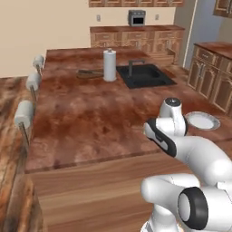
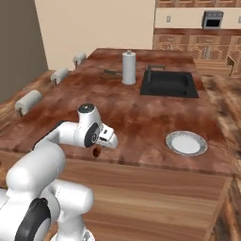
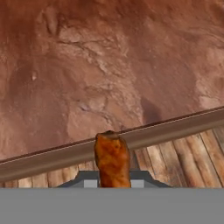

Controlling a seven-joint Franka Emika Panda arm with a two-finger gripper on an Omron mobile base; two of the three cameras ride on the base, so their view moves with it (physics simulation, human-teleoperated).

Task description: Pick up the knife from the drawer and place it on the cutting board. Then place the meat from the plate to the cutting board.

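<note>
My gripper (image 2: 98, 148) is shut on the meat (image 3: 112, 158), a small reddish-brown lump that hangs from the fingers just over the counter's near edge (image 3: 144, 133). The meat (image 2: 97, 151) shows below the hand in the right base view. The round whitish plate (image 2: 187, 142) (image 1: 202, 120) lies bare on the counter to my right. Far across the counter, left of the paper towel roll, sits the dark cutting board (image 1: 89, 73) (image 2: 111, 73). A slim dark shape lies on it, too small to name as the knife. A light wooden drawer (image 1: 170, 56) juts open from the island's right side, near its far end.
A white paper towel roll (image 1: 109, 65) stands upright beside the black sink (image 1: 144, 75) with its faucet. Stools (image 1: 24, 113) line the island's left side. Wooden floor lies below the counter's near edge. Cabinets (image 1: 213, 74) stand to the right.
</note>
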